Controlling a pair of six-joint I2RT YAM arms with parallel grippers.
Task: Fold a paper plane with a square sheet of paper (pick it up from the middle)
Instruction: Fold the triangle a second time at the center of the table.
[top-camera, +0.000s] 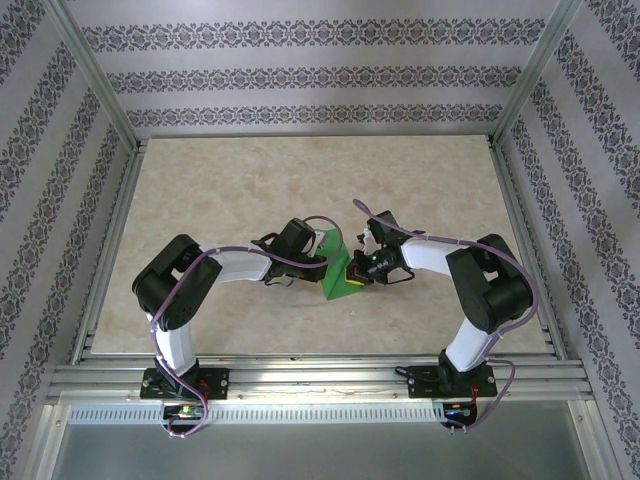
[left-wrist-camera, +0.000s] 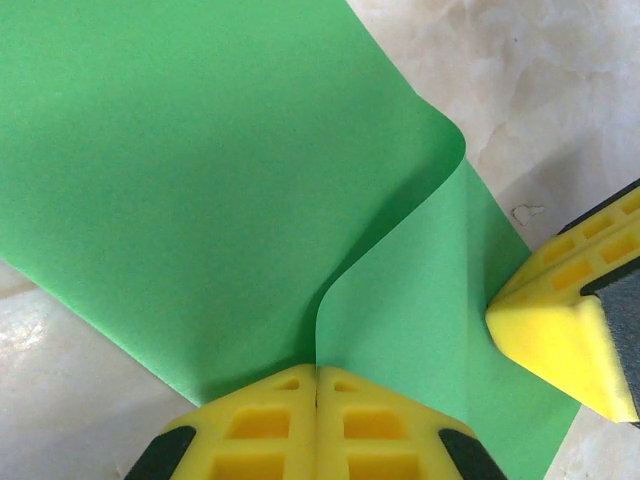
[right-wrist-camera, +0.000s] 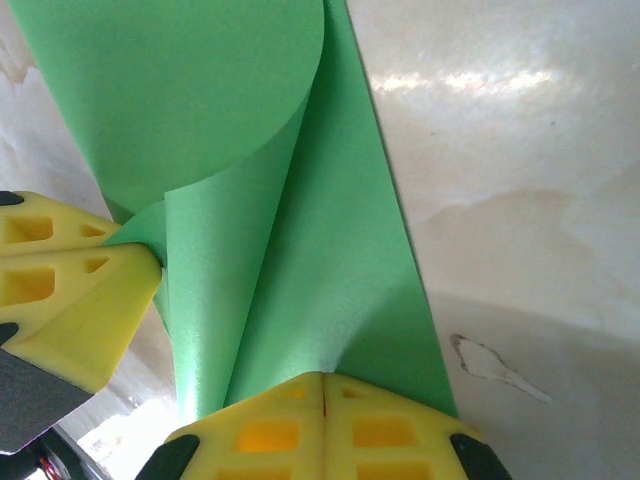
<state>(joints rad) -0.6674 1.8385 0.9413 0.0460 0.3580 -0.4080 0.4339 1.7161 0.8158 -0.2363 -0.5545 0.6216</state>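
Left tool (left-wrist-camera: 317, 388) and right tool (right-wrist-camera: 323, 392) pinch paper (left-wrist-camera: 180, 180) between them.

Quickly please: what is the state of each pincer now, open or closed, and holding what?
Left pincer: closed, pinching the green sheet of paper.
Right pincer: closed, pinching the same sheet.

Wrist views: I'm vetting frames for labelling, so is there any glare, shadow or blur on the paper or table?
Left wrist: the paper is sharp and evenly lit, with a soft shadow under its curled fold. Right wrist: bright glare streaks on the table, none on the paper, edges crisp.
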